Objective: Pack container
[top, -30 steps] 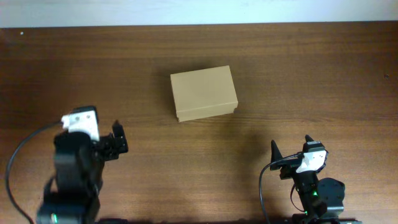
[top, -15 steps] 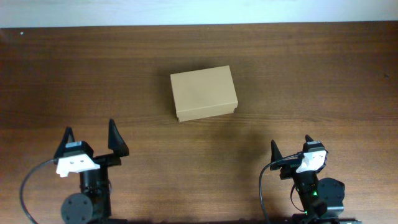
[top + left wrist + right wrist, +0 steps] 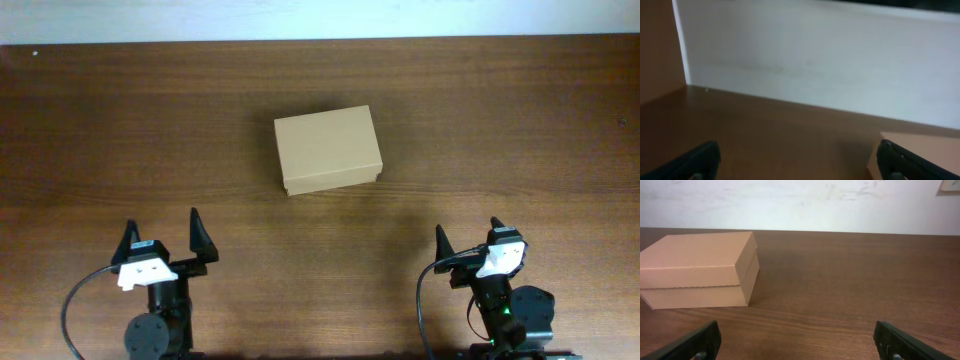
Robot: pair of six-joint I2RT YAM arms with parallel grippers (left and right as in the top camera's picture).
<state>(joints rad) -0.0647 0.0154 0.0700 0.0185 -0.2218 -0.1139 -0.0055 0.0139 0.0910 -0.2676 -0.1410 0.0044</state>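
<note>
Overhead: plain tan cardboard container, closed, unmarked; L & R jaws both spread wide, holding nothing.

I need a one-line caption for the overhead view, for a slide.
Closed box on a wooden table; left gripper and right gripper both open, at the near edge, touching nothing.

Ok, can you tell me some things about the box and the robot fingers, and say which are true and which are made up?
1. The box is shut. True.
2. The left fingers hold the box. False: they are open, empty and apart from it.
3. The right fingers are open. True.
4. The box is blue. False: it is tan.
</note>
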